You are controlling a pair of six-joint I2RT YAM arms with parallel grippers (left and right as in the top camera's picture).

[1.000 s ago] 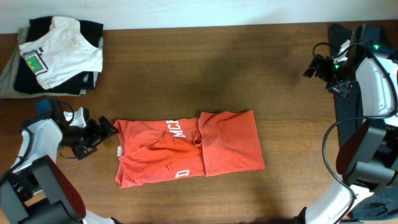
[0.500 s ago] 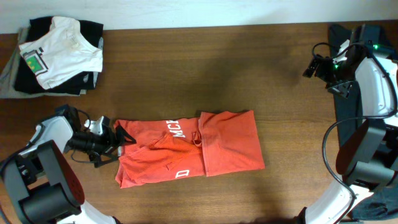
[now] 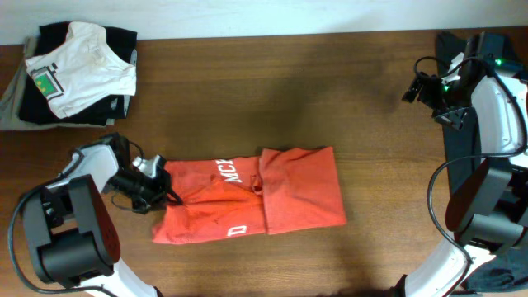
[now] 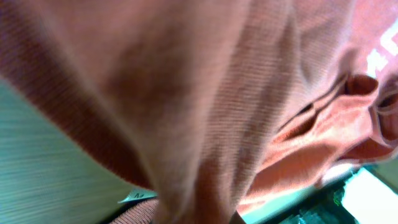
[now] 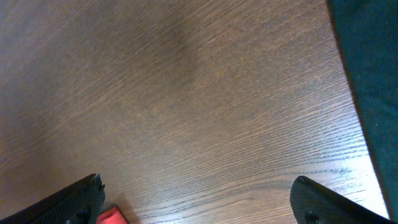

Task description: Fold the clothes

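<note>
The clothes, a red-orange T-shirt with white letters, lie partly folded on the brown table, left of the middle. My left gripper is at the shirt's left edge, shut on the fabric there. In the left wrist view, blurred red cloth fills the frame and hides the fingers; a small white tag shows at the bottom. My right gripper hangs open at the far right, well away from the shirt. Its black fingertips stand wide apart over bare wood, with a red shirt corner at the frame's bottom.
A pile of dark garments topped by a white tee with a green patch sits at the back left corner. Dark cloth lies along the table's right edge, under the right arm's base.
My left gripper has moved right onto the shirt's left edge and shut on it. The shirt's left side has bunched and shifted slightly. The right arm has not moved.
</note>
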